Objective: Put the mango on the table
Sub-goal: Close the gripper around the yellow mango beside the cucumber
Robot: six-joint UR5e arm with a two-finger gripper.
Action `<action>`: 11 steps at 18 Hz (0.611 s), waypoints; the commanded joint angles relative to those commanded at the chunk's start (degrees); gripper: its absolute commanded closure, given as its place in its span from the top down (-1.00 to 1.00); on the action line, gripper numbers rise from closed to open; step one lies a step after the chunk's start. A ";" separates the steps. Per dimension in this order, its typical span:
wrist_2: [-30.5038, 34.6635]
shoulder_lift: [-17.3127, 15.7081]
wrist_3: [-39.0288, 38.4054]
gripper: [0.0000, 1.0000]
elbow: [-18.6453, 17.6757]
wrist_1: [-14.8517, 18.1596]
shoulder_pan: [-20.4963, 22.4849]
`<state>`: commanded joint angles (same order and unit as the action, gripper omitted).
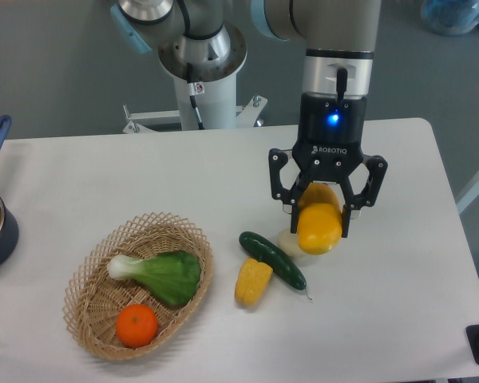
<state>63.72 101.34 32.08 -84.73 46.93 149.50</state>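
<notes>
Holding the mango (319, 227) clenched in my claw (321, 225), high over the worktop (399, 263), right of centre. Risk I see: the rounded fruit rolls on release toward the cucumber (273, 260) and corn (253, 282) below it.

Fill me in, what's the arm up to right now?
The gripper is shut on the mango, holding it high over the white table, just right of the cucumber and corn cob. The mango is clear of the tabletop. The wicker basket at left holds a bok choy and an orange.
</notes>
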 joint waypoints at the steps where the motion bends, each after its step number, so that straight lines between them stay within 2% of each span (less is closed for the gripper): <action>1: 0.09 0.00 0.09 -0.06 -0.09 -0.09 0.00; 3: 0.09 -0.96 2.18 -0.06 -2.19 -0.18 0.00; 11: 0.17 -1.23 3.95 -0.06 -2.46 -0.09 0.00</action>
<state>63.90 100.11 36.03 -87.19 46.85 149.50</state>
